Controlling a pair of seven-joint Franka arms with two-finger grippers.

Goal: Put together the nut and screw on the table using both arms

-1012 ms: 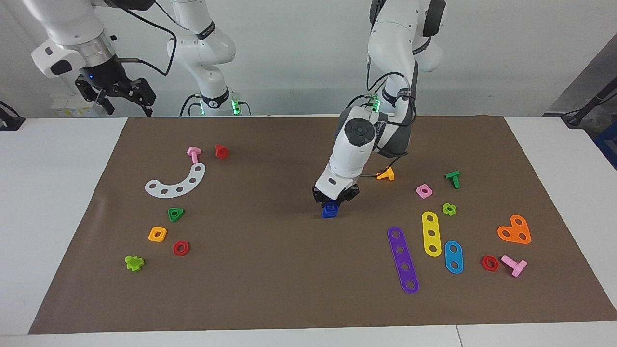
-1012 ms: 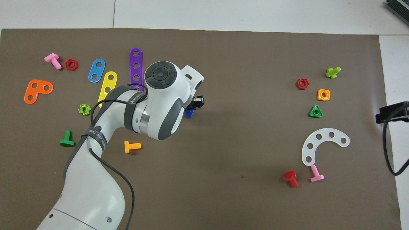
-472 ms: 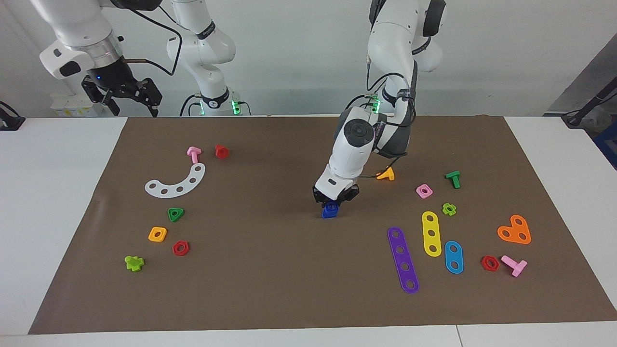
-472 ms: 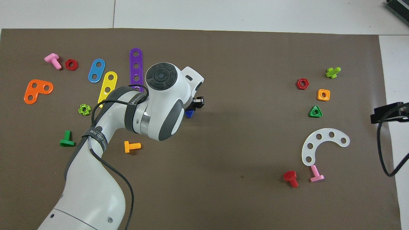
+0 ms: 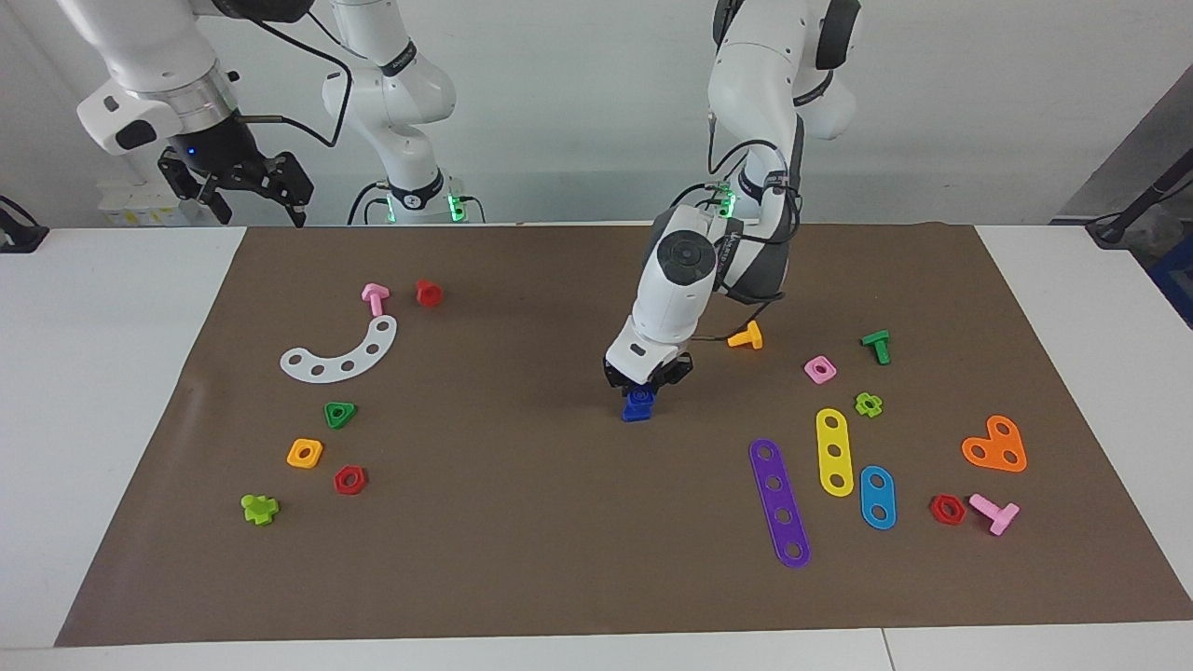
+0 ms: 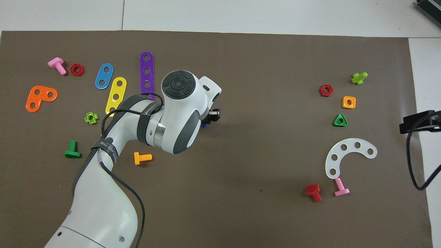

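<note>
The table, a wide white top under a large brown rectangular mat, carries two white jointed arms. You see the left gripper down near the mat's middle, directly on the small blue plastic nut seated on the blue triangular-headed screw; whether its jaws clamp the nut cannot be told. The right gripper waits raised over the right arm's end, jaws spread wide, holding nothing.
</note>
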